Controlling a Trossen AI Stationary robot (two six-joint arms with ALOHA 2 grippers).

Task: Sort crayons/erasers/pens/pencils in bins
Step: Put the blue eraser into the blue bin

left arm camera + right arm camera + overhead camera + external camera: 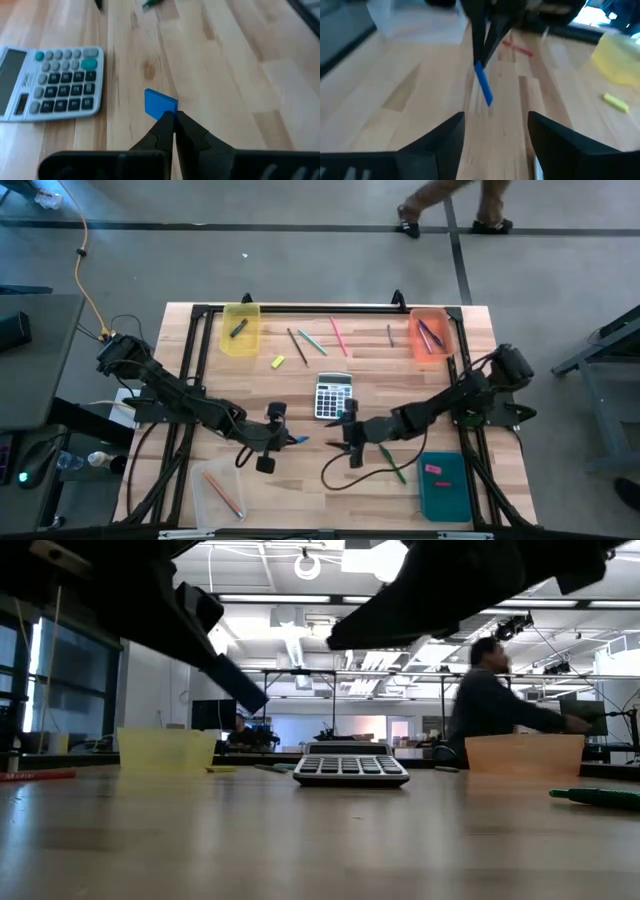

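The blue eraser hangs pinched at one end between the left gripper's closed fingertips, just left of the calculator's near edge and, judging by the right wrist view, lifted off the table. It looks light and rubbery, so it may swivel in so short a grip; a hold nearer its middle would steady it. Just in front of the calculator, the right gripper moves with fingers spread, empty, facing the eraser.
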